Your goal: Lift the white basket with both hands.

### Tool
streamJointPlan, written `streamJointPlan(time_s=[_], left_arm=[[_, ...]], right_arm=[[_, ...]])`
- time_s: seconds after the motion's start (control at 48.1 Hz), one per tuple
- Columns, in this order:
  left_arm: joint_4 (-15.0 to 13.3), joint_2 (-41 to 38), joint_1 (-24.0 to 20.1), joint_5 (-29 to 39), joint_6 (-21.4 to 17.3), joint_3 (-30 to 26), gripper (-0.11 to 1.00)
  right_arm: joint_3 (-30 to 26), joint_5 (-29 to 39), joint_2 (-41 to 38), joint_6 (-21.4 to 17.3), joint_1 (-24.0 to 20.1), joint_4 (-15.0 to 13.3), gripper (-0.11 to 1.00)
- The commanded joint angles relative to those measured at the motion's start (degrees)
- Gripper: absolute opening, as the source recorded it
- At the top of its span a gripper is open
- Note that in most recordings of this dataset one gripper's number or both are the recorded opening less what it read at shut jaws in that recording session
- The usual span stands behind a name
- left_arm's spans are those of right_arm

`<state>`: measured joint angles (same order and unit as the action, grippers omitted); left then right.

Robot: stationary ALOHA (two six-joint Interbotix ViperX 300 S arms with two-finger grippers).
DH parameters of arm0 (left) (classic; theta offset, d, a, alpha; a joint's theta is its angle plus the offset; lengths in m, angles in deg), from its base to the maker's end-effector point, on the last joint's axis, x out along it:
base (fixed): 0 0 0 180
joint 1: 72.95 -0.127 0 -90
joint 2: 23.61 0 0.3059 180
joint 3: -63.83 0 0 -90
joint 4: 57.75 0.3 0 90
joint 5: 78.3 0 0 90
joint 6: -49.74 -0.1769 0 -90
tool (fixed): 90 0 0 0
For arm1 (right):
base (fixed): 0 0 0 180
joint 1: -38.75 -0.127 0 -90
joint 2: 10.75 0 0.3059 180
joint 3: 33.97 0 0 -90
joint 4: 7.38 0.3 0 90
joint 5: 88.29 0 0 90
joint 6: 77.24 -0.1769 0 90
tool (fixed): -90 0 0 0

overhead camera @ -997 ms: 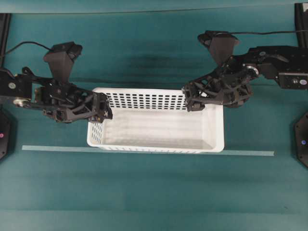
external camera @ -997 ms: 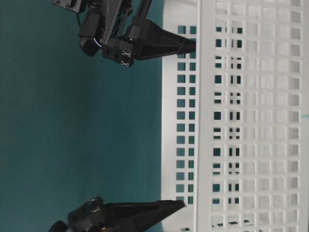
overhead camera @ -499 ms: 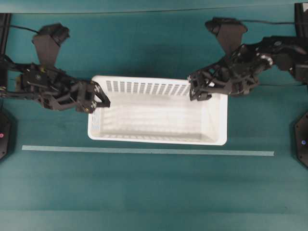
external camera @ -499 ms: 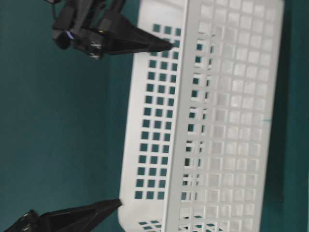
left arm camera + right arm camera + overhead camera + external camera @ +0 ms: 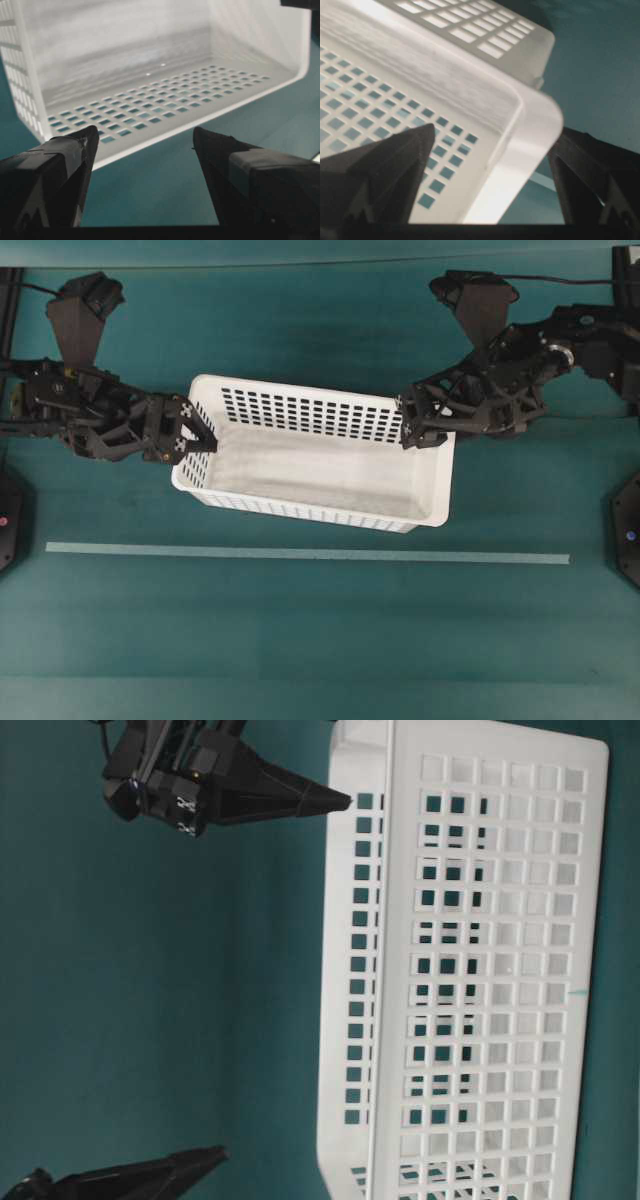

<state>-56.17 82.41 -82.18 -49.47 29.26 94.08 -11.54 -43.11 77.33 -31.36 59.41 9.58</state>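
White basket (image 5: 318,465) we see tilted, left gripper (image 5: 197,432) gaping wide at its left end, right gripper (image 5: 410,428) spread astride the far-right rim corner.

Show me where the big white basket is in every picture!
Overhead: white basket in the middle, between both grippers.
Table-level: fills the right side, turned sideways.
Left wrist: across the top.
Right wrist: covers the left and middle.
Shared landmark: the rows of slots in its walls.
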Motion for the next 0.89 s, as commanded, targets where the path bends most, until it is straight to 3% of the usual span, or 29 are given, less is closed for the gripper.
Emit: streamJointPlan(time_s=[0.0, 0.229, 0.416, 0.727, 0.873], left_arm=[[0.09, 0.88, -0.18, -0.18, -0.35, -1.58, 0.84], [0.09, 6.24, -0.18, -0.09, -0.53, -1.85, 0.84], [0.18, 13.10, -0.18, -0.35, -1.05, -1.58, 0.84], [0.18, 23.47, 0.09, -0.70, -9.32, -1.32, 0.84], [0.09, 26.98, 0.09, -2.20, -11.95, -1.23, 0.84]], right_arm=[[-1.41, 0.88, 0.09, 0.09, 0.09, -0.18, 0.88], [-1.32, 6.50, 2.64, 0.62, 2.11, -1.85, 0.88], [-1.49, 8.26, 5.80, 1.76, 2.55, -1.49, 0.88], [-5.19, 6.77, 12.22, 7.38, 0.26, 0.53, 0.88], [-5.98, 0.97, 15.64, 10.63, -2.20, 0.62, 0.88]])
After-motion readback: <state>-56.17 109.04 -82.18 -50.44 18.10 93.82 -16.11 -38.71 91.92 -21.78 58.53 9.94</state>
